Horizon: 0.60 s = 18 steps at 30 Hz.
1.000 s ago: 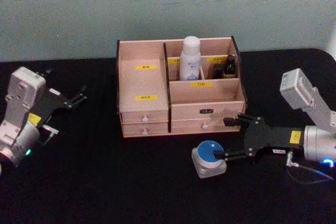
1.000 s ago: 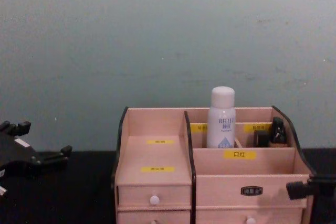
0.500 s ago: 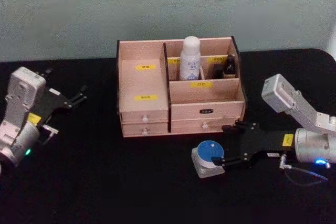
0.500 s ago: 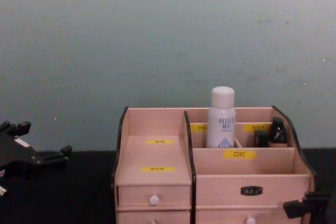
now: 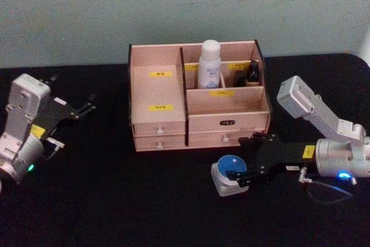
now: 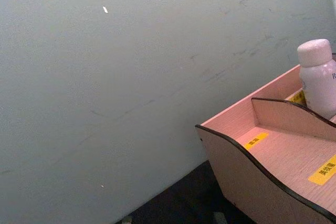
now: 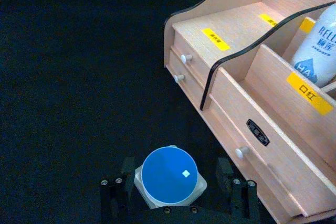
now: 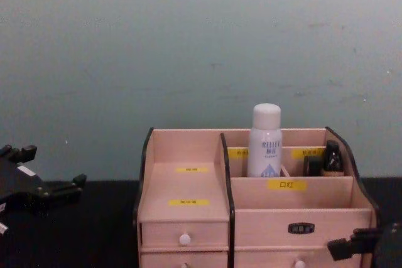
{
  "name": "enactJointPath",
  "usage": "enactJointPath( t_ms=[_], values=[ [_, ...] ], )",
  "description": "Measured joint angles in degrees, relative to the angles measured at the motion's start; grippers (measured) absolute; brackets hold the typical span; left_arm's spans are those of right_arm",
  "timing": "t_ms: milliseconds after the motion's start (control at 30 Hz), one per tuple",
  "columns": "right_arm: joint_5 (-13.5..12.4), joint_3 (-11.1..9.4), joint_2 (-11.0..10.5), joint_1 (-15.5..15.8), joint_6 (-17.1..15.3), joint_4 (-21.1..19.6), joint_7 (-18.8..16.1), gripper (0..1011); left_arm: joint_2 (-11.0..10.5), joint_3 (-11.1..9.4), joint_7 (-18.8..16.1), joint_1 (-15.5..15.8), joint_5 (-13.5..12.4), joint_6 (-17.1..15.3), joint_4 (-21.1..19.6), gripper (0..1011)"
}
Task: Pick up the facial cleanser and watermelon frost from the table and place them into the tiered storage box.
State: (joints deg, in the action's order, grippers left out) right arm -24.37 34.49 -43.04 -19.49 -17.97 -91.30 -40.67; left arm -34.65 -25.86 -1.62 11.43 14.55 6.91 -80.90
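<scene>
The watermelon frost (image 5: 228, 170), a squat frosted jar with a blue lid (image 7: 169, 176), sits on the black table just in front of the tiered storage box (image 5: 159, 93). My right gripper (image 5: 237, 159) is low at the jar and open, with one finger on each side of it (image 7: 173, 186); its fingers (image 7: 236, 184) stand clear of the jar's sides. The facial cleanser (image 5: 210, 65) stands upright in a rear compartment of the box (image 8: 266, 142). My left gripper (image 5: 91, 102) hovers open at the far left, away from the box.
A small dark bottle (image 5: 252, 72) stands in the box's rear right compartment. The box's drawers (image 7: 239, 153) are closed, close behind the jar. Black tabletop (image 5: 144, 201) stretches in front and to the left. A pale wall stands behind.
My right gripper has moved left and down toward the jar, and its fingers now straddle it. The jar, the bottle and the left arm have not moved.
</scene>
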Motion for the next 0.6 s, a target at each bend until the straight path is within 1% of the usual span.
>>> enactJointPath(
  t_ms=[200, 367, 600],
  values=[
    [0.45, 0.99, -0.06, -0.31, -0.83, -0.48, 0.49, 1000, 0.0, 0.0, 0.0, 0.0, 0.0, 0.0, 0.0, 1001],
    [1.34, 1.76, -0.22, -0.39, -1.19, -0.93, 0.97, 1000, 0.0, 0.0, 0.0, 0.0, 0.0, 0.0, 0.0, 1001],
    [2.23, 2.23, -0.08, -0.47, -1.47, -0.94, 1.5, 1000, 0.0, 0.0, 0.0, 0.0, 0.0, 0.0, 0.0, 1001]
  ],
)
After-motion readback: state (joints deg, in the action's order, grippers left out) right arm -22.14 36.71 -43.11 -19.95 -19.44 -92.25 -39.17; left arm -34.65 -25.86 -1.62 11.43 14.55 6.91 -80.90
